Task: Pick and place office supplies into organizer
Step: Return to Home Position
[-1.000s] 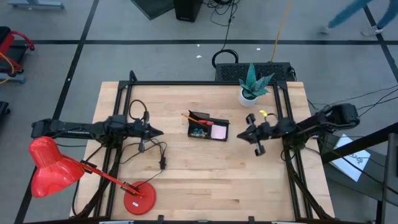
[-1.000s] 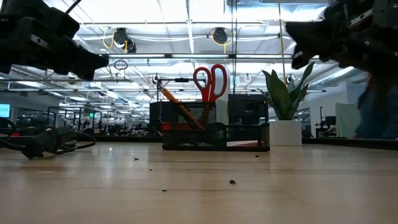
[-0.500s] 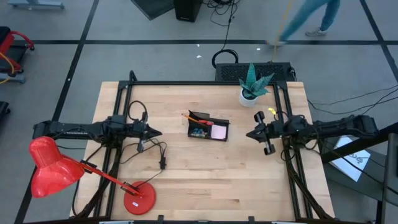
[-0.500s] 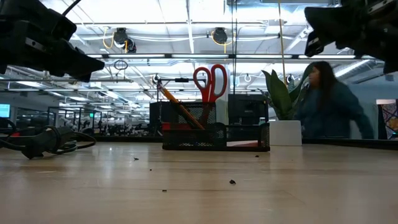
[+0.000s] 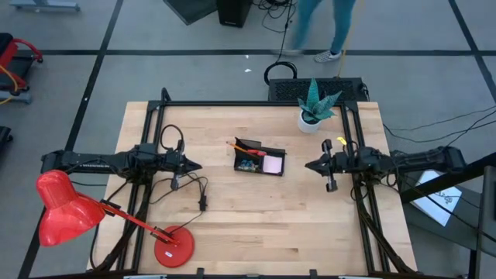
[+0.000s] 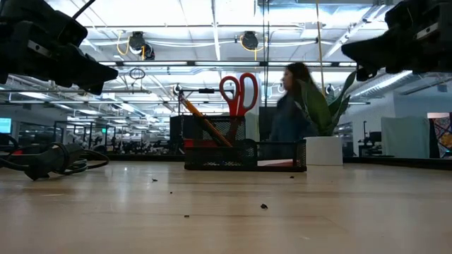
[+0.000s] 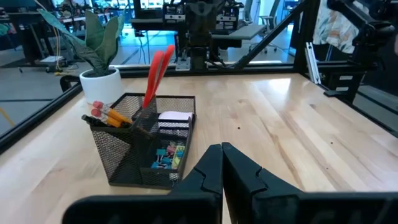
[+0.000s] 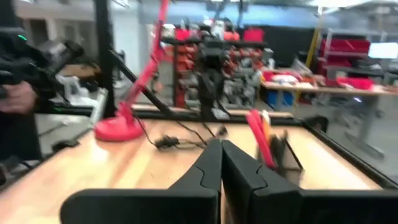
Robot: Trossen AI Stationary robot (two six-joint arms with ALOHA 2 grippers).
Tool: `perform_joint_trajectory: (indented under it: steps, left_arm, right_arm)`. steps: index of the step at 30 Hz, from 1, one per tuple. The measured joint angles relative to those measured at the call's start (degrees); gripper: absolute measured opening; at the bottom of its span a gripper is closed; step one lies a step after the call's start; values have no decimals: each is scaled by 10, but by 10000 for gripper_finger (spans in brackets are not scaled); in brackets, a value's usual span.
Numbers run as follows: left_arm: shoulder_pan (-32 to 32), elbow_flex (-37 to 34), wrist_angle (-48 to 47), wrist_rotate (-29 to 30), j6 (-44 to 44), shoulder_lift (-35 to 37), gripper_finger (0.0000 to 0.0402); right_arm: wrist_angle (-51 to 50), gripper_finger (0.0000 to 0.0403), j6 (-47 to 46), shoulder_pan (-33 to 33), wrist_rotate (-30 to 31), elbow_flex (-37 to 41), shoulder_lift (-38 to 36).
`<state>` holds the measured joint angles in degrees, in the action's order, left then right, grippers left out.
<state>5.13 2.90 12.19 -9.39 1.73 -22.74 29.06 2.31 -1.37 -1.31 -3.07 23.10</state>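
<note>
The black mesh organizer (image 5: 260,160) stands mid-table on its flat base. Its taller compartment holds red-handled scissors (image 6: 239,90) and orange pencils (image 7: 107,115), all upright or leaning on the rim. A pink sticky-note pad (image 5: 272,164) and small clips (image 7: 168,155) lie in the lower part. My left gripper (image 5: 200,164) hovers shut to the organizer's left, above the table. My right gripper (image 5: 308,165) hovers shut to its right, level and pointing at it. Neither has anything between its fingers.
A red desk lamp (image 5: 66,209) stands at the near left, its base (image 5: 173,249) on the table. Black cables (image 5: 190,186) lie under the left arm. A white plant pot (image 5: 311,119) stands at the far right. A person (image 6: 289,106) passes behind the table.
My right gripper has drawn back toward the table's right edge, away from the organizer, and its fingers have tipped up to about level. It stays shut. The person beyond the far edge has walked from right toward the left.
</note>
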Motion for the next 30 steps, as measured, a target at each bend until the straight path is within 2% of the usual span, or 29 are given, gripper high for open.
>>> perform_joint_trajectory:
  steps: [2, 8, 12, 15, 20, 30]
  left_arm:
    - [0, 0, -1, 0, -4, 0, 6]
    - [0, 0, -3, -1, -10, 0, 8]
    - [0, 0, -5, 0, -23, 0, 27]
    - [0, 0, -7, 3, -23, -2, 35]
    - [0, 0, -10, 4, -19, -5, 35]
    - [0, 0, -9, 5, -20, -5, 37]
  right_arm:
    - [-22, 0, 1, 0, 8, 0, -22]
    - [-58, 0, 14, 0, -18, 1, -74]
    - [-74, 0, 20, 0, -44, 1, -72]
    - [-65, 0, -10, 0, -50, 1, -66]
    - [-44, 0, -59, 0, -49, 1, -65]
    - [-41, 0, -61, 0, -48, 1, -65]
